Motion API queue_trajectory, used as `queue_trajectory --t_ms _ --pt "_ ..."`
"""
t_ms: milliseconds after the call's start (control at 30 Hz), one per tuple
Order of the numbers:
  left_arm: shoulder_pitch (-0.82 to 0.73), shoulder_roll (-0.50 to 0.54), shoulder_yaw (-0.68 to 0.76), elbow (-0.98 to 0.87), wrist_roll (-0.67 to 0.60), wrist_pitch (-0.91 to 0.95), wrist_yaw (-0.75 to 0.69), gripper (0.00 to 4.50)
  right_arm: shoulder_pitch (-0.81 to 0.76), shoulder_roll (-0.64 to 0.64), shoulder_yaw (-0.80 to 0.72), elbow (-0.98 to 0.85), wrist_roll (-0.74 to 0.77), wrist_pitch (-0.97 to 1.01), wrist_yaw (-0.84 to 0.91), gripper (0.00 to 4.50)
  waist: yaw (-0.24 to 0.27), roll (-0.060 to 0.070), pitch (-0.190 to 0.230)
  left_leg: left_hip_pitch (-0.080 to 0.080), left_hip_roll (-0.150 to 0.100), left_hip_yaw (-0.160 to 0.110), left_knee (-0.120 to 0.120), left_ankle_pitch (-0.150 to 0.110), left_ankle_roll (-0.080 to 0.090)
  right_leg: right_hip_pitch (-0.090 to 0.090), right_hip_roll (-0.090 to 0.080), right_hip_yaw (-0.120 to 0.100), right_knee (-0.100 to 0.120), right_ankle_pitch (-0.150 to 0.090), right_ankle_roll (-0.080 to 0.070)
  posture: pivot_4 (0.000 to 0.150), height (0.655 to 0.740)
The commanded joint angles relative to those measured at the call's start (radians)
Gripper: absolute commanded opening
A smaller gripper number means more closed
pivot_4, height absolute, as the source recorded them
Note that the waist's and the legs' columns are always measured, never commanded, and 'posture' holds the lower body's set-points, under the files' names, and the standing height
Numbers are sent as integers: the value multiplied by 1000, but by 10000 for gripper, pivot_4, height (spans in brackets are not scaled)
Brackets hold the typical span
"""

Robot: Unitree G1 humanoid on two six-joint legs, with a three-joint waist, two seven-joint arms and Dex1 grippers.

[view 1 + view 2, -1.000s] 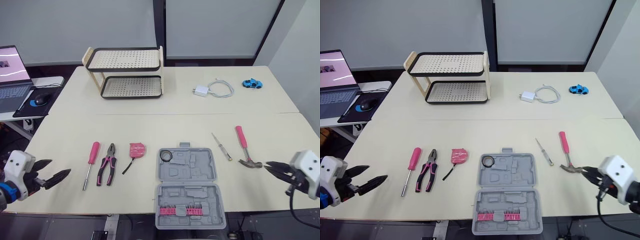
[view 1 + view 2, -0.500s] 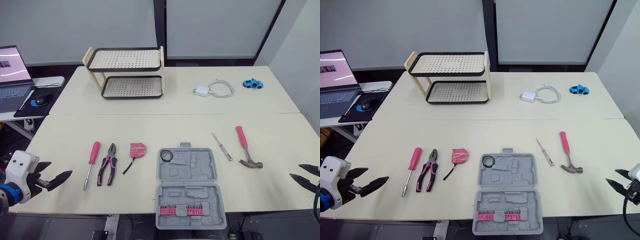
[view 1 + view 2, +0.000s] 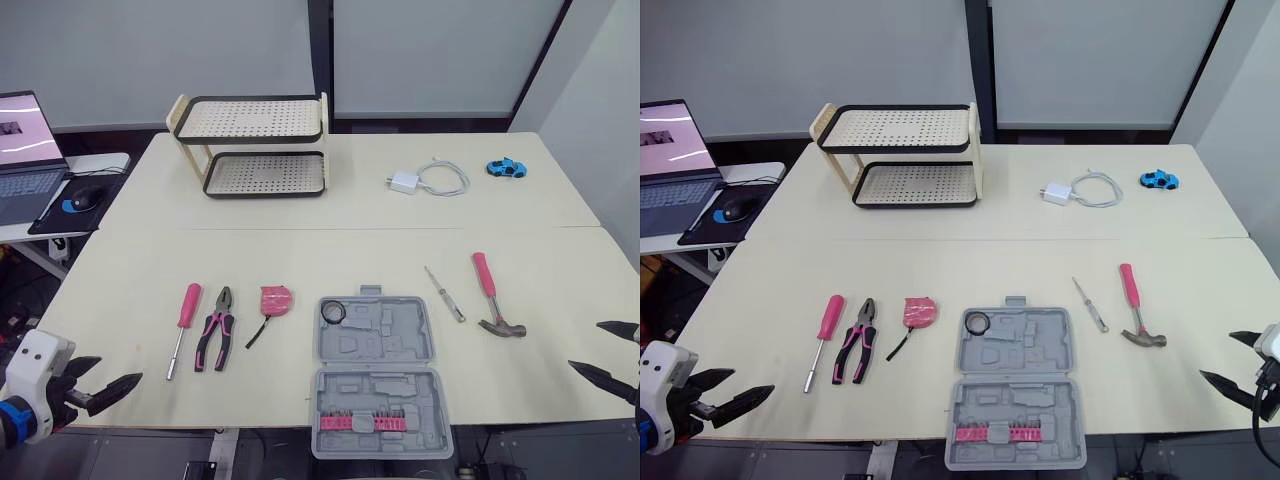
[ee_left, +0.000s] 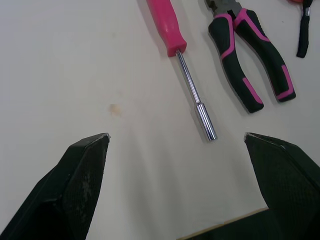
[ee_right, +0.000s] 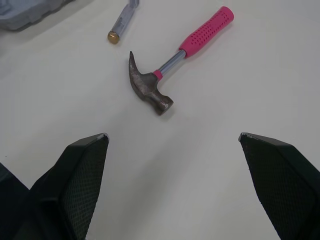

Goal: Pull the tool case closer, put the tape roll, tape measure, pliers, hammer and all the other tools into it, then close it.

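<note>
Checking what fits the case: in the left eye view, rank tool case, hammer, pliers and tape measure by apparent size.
1. tool case
2. hammer and pliers: look about alike, not ranked
3. tape measure

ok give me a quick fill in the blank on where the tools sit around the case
The tool case lies ____, with a black tape roll inside it.
The hammer lies on the case's ____ side.
Between the pink-handled driver and the tape measure lie the ____.
The left gripper and right gripper both hold ____.
Missing words: open; right; pliers; nothing.
</note>
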Motion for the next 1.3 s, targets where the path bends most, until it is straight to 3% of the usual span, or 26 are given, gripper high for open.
queue_trajectory --t_ms 33,800,1067,1300 --pt "1 6 24 30 14 -46 -25 45000 -11 -31 -7 -32 27 11 27 44697 1 0 0 0 0 0 0 0 0 0 0 0 0 0 0 1500 7400" --pt "-20 -18 -9 190 39 -194 -88 45000 -14 -48 -11 -64 49 27 70 44697 2 0 0 0 0 -1 0 0 0 1 0 -1 -2 0 0 1500 7400" --pt "-14 -97 -49 19 -5 -148 -56 45000 -32 -50 29 -318 145 131 67 44697 3 -1 0 0 1 -1 0 0 0 1 0 -1 -2 0 0 1500 7400" --pt "-53 -232 -146 -264 -66 -27 104 45000 -198 -68 221 -575 321 323 -8 44697 9 -1 0 0 1 -2 1 0 0 2 0 -2 -2 0 0 1500 7400"
